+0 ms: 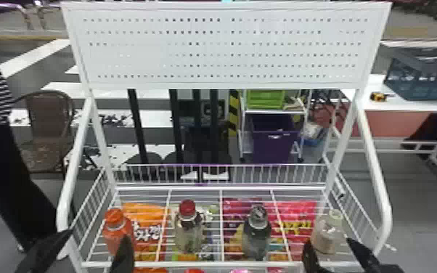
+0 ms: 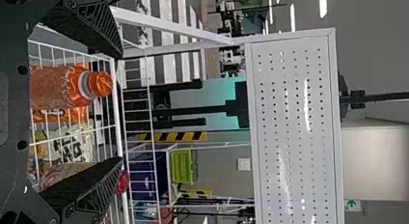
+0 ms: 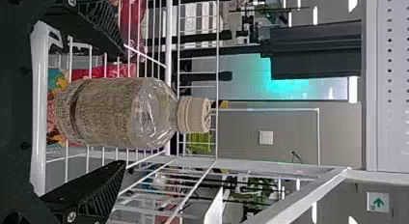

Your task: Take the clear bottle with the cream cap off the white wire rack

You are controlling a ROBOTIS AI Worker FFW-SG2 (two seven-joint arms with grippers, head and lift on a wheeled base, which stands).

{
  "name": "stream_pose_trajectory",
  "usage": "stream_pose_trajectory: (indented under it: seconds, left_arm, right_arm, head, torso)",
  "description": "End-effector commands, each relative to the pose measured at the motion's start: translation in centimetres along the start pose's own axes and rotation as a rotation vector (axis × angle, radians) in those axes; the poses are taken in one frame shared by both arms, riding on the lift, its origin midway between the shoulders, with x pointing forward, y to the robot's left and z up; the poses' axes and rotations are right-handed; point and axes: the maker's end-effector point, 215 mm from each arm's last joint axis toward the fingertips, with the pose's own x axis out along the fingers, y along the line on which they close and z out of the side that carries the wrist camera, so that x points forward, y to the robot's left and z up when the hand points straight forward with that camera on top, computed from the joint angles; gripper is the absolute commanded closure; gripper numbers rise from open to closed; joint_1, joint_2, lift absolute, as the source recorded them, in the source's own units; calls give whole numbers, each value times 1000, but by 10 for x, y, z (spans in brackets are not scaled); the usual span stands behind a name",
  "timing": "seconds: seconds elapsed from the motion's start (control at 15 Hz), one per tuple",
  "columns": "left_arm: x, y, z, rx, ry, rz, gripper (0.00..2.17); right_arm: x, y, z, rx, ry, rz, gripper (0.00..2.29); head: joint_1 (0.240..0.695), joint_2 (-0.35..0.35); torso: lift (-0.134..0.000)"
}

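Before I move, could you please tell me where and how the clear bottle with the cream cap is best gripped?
I would grip the bottle around its body, below the sloping shoulder, coming level from the near side with the right gripper. It stands upright on the wire rack, and its straight, round wall should suit the open, flat fingers better than the narrow cap.

Rack [image 1: 178, 264]: 12 o'clock, before the robot
On it, from its centre: first bottle [image 1: 114, 232] 8 o'clock, second bottle [image 1: 188, 236] 7, third bottle [image 1: 257, 236] 5, end bottle [image 1: 326, 236] 4
Bags [image 1: 139, 214]: beneath its wires
Panel [image 1: 156, 82]: 12, above its far side
Chair [image 1: 49, 119]: 10, behind
Table [image 1: 395, 105]: 2, behind
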Motion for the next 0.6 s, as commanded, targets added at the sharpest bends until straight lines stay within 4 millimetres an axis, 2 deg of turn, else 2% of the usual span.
stream_pose_trajectory:
  seconds: [0.0, 0.2, 0.27, 0.33, 0.4, 0.47, 0.53]
  left_arm:
    - [1, 0, 1, 2, -2, -1, 137]
    - [1, 0, 0, 2, 0, -2, 137]
    - [0, 0, 0, 1, 0, 1, 137]
    - [-1, 1, 1, 1, 0, 1, 137]
    - [-1, 0, 1, 1, 0, 1, 137]
    - [-2, 0, 1, 0, 1, 1, 137]
    - [-2, 0, 1, 0, 1, 1, 137]
  right_arm:
    - [11, 0, -3, -11, 31, -4, 97]
    - [32, -1, -1, -9, 44, -4, 103]
    - [36, -1, -3, -7, 60, -5, 225]
    - [35, -1, -3, -11, 62, -5, 535]
    - [33, 1, -4, -11, 64, 0, 1116]
    - [31, 2, -4, -10, 63, 0, 1585]
    - [28, 4, -6, -11, 76, 2, 1720]
  head:
    - [499, 0]
    - [499, 0]
    - [499, 0]
    - [499, 0]
    - [499, 0]
    - [499, 0]
    - [499, 0]
  torso:
    - [0]
    - [0]
    - [0]
    - [0]
    - [0]
    - [0]
    - [0]
